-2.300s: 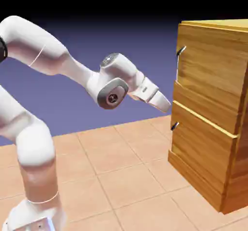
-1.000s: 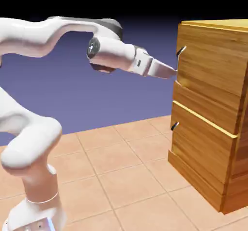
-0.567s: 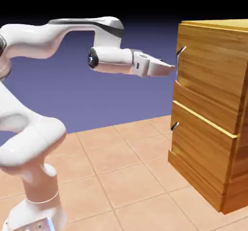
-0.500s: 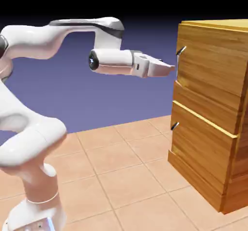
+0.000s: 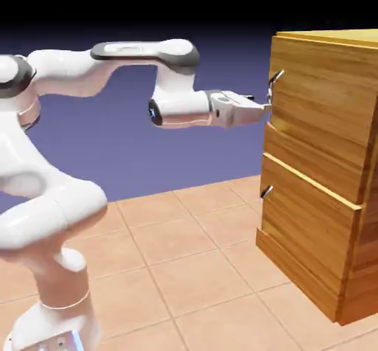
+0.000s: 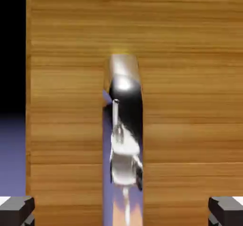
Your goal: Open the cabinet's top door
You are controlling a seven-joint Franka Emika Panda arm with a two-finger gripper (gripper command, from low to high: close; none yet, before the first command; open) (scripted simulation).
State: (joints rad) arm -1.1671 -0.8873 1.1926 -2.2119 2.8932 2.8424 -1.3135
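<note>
The white arm (image 5: 111,62) arches across the upper left of the exterior view, its forearm level and the gripper (image 5: 260,108) pointing right at the cabinet (image 5: 325,165), which fills the right side. The jaws stand wide and empty, tips just beside the top door (image 5: 325,84), one on each side of its handle (image 5: 275,79). In the hand view the shiny handle (image 6: 124,120) sits centred between the two fingertips (image 6: 16,210) at the bottom corners.

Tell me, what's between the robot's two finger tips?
In the hand view, the top door's shiny grey handle stands midway between the open end effector's fingertips, untouched.
</note>
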